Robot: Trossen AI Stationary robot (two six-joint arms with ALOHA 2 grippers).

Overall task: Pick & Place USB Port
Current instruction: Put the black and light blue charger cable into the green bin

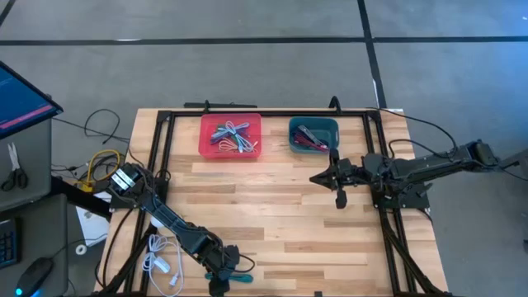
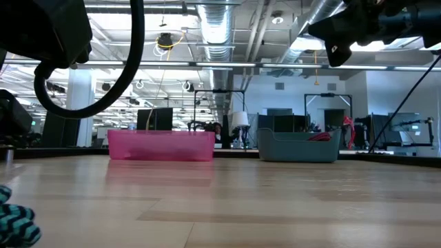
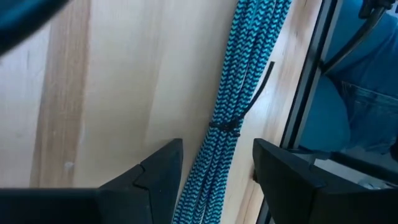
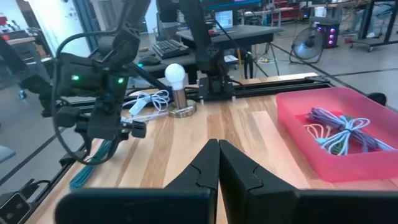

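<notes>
USB cable [image 3: 231, 118], teal w/ black zigzag braid, is coiled in a long bundle and tied at its middle by a thin black tie. It lies flat on the wooden table [image 1: 272, 214] at the near edge, well apart from the pink bin [image 1: 231, 136]. The left gripper [image 3: 214, 171] is low over it, jaws half open, one finger on each side of the bundle; fingers do not press it. In the left wrist view both ends of the bundle are cut off, so connectors cannot be seen. In the high view the arm covers most of the cable, only a small teal bit shows.

Pink bin is a shallow, translucent plastic rectangle, holding grey and light blue cables [image 4: 339, 130] in a loose tangle. Just beside it stands a teal bin [image 1: 313, 134], deeper, rounded corners, w/ red and dark cables inside; hard to make out which kind.

The right gripper [image 4: 217, 162] hangs above the table near the teal bin, jaws pressed together, holding nothing. The table is of pale wood planks w/ a black metal frame.
</notes>
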